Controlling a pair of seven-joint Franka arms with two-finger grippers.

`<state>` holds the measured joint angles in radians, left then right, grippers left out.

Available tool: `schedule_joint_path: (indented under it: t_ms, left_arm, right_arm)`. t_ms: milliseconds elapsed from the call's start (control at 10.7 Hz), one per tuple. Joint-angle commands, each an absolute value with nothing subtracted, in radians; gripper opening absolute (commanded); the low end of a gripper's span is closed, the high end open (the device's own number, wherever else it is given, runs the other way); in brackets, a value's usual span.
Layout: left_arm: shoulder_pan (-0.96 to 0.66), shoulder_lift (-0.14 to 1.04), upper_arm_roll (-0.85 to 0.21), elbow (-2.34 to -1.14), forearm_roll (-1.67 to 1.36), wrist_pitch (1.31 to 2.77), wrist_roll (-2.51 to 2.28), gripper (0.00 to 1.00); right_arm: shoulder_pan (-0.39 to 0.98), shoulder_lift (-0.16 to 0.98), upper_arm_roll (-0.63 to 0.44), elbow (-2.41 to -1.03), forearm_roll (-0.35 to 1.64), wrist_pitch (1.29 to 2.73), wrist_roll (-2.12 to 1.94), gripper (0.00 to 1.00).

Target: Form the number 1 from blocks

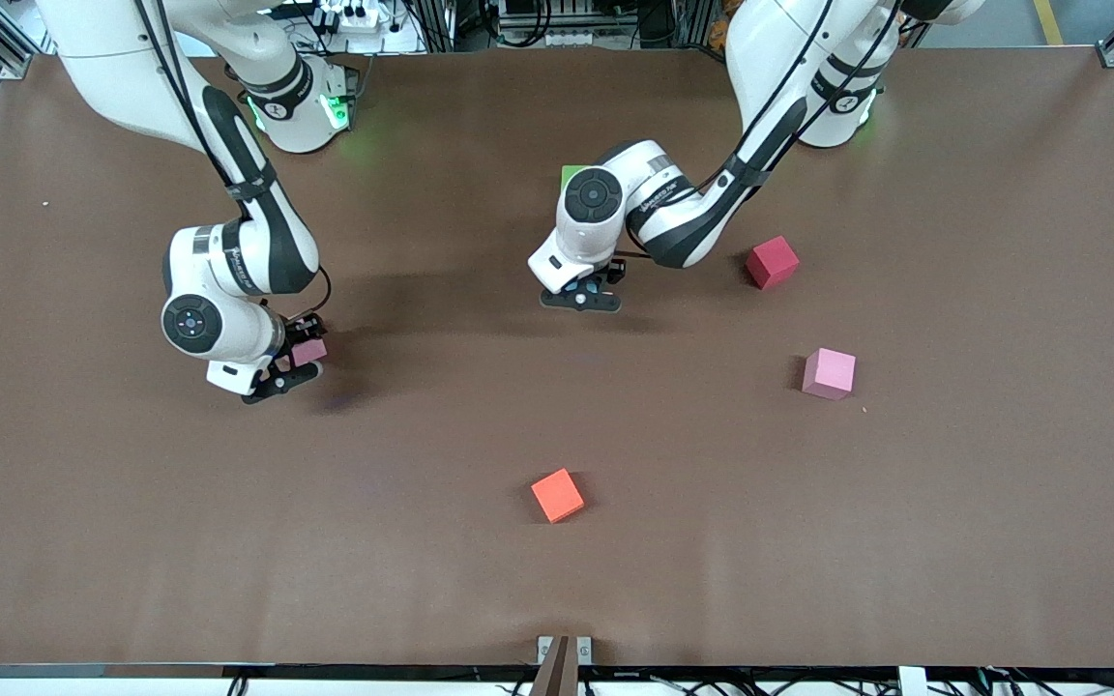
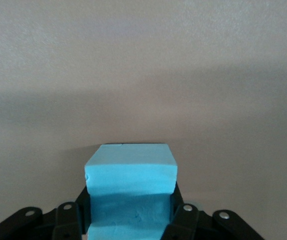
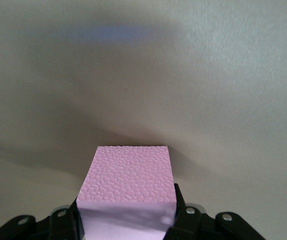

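Note:
My left gripper (image 1: 584, 293) is low over the middle of the table, shut on a light blue block (image 2: 131, 172) whose sides its fingers (image 2: 177, 200) press. Toward the right arm's end, my right gripper (image 1: 294, 367) is down at the table, shut on a pink block (image 3: 128, 175) (image 1: 308, 351). A green block (image 1: 571, 174) peeks out from under the left arm's wrist. A red block (image 1: 772, 262), a pink block (image 1: 829, 373) and an orange block (image 1: 557, 495) lie loose. The orange one is nearest the front camera.
The brown table (image 1: 953, 503) carries only the blocks. The loose red and pink blocks lie toward the left arm's end. Both arms' bases stand along the table's edge farthest from the front camera.

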<state>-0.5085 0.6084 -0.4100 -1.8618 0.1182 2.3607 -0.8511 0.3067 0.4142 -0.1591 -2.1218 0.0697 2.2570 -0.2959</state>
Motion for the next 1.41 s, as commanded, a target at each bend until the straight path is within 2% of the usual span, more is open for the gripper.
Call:
schedule_joint_path:
  t_ms: [0, 94, 188, 281, 656, 1031, 1312]
  left_arm:
    - [-0.514, 0.609, -0.411, -1.865, 0.138, 2.376, -0.865, 0.00]
    - [-0.514, 0.611, -0.411, -1.865, 0.137, 2.376, -0.868, 0.00]
    - [-0.514, 0.612, -0.411, -1.865, 0.132, 2.376, -0.886, 0.29]
    - [-0.512, 0.614, -0.411, -1.870, 0.135, 2.375, -0.893, 0.99]
    - [-0.474, 0.539, -0.411, -1.875, 0.133, 2.321, -0.899, 1.00]
    - [-0.316, 0.307, -0.410, -1.871, 0.133, 2.183, -0.885, 1.00]
    - [-0.154, 0.201, -0.411, -1.865, 0.133, 2.181, -0.774, 1.00]
  right_arm:
    - [0.336, 0.377, -0.166, -2.096, 0.130, 2.247, -0.246, 0.63]
    - [0.357, 0.365, -0.166, -2.080, 0.130, 2.244, -0.183, 0.63]
    - [0.380, 0.353, -0.166, -2.066, 0.130, 2.240, -0.098, 0.63]
    - [0.408, 0.344, -0.164, -2.051, 0.130, 2.241, -0.010, 0.63]
    - [0.482, 0.334, -0.164, -2.007, 0.135, 2.252, 0.210, 0.62]
    - [0.590, 0.357, -0.164, -1.938, 0.173, 2.244, 0.368, 0.62]
    - [0.690, 0.455, -0.164, -1.788, 0.169, 2.240, 0.393, 0.62]
